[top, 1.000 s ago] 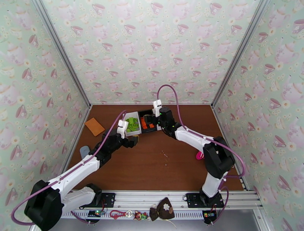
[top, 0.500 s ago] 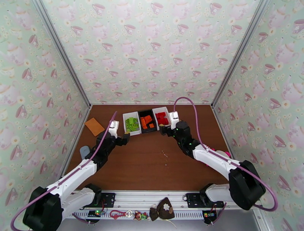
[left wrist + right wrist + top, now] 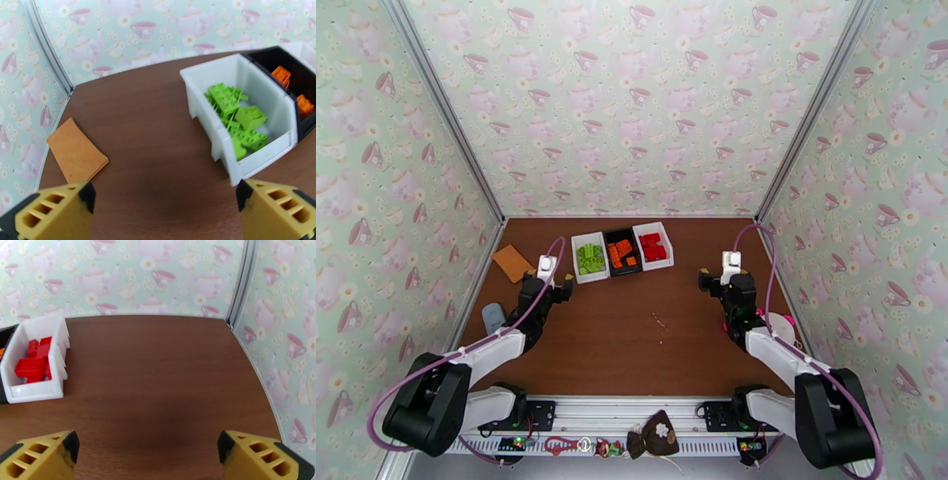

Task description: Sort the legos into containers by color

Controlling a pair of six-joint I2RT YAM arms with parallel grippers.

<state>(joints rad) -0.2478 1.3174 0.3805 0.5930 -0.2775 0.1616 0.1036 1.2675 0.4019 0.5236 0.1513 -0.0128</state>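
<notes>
Far L: orange card [image 3: 513,262] flat on table [image 3: 632,347], grey-blue thing [image 3: 493,316] nearer the L wall. Neither is task stuff. L jaws hover just L of the bins, wide apart, nothing btwn them. The wrist view is clear on that.

Bins stand side by side at far-centre of table, walls touching.
- L white bin [image 3: 205,114]: lime legos [image 3: 237,118].
- Black bin [image 3: 618,231], middle: orange legos [image 3: 620,254].
- R white bin [image 3: 35,392]: red legos [image 3: 33,366].

No mixed colours that I can see, and no loose brick on the table. My read is that the sort is done, or v. nearly. Nothing is left to pick unless sth is hidden.

R jaws: well R of the bins, over bare table, also wide apart + empty.

Hard to make out:
- A couple of pale specks [image 3: 657,320] mid-table, too small to say if debris or brick bits.
- Pink thing [image 3: 788,322] by R wall, partly behind R arm [image 3: 774,355]. Can't ID it.
- Black bin is cut off at the frame edge in L wrist view, and is a mere sliver in R wrist view.
- Bin floors under the piles are hidden, so no firm count, and can't rule out a stray colour beneath.
</notes>
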